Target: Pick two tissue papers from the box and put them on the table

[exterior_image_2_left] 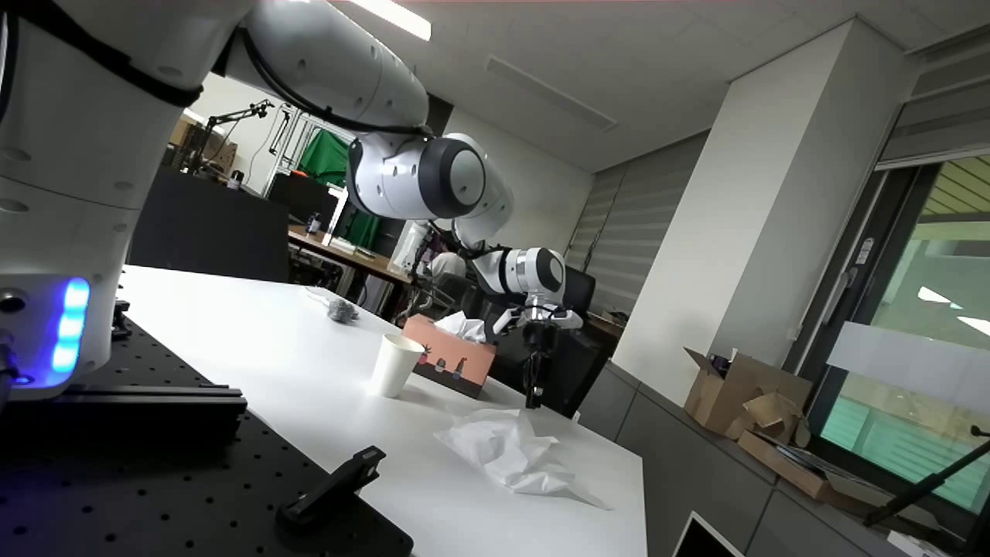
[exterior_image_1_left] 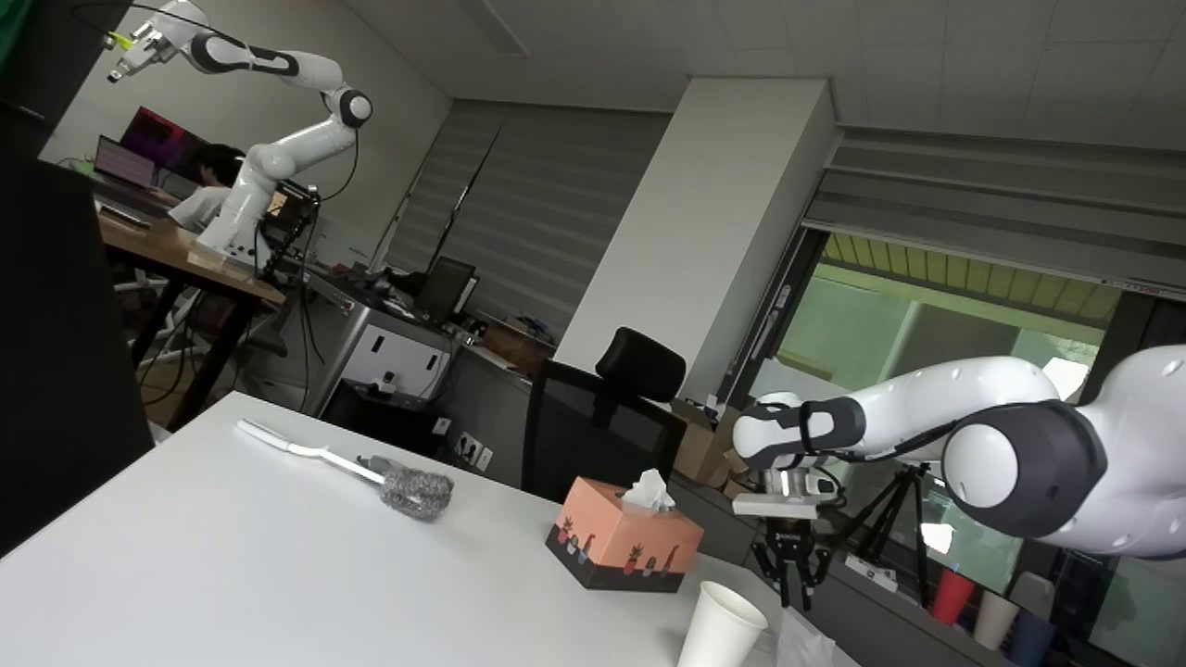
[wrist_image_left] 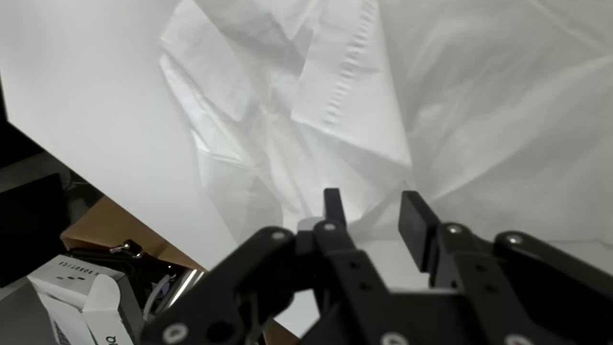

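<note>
A pale ceiling and pillar rise above the smooth white tabletop, where crumpled tissue paper lies near a salmon tissue box. The Robotiq gripper hangs near the tissue paper, 2 fingers spread; 1 paper cup stands nearby.

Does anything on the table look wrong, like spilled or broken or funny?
Nothing looks spilled or broken. The white cup seems to lean in both exterior views, but so does the pillar, so the cameras are probably tilted. The tissue lies crumpled on the table, which fits the task.
</note>
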### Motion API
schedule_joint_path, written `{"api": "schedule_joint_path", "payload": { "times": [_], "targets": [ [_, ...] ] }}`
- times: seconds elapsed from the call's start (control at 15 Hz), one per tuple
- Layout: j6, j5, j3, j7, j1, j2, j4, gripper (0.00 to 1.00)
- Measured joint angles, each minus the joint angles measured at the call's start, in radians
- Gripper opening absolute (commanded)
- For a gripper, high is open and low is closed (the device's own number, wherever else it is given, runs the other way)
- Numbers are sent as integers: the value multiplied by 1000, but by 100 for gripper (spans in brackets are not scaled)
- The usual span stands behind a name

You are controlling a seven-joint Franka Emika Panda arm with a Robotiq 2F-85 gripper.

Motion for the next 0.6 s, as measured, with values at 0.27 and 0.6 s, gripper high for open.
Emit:
{"api": "schedule_joint_path", "payload": {
  "times": [0.27,0.6],
  "targets": [
    [105,54,15,95,-4,-26,22,95],
    [160,138,61,171,-1,-118,25,100]
  ]
}}
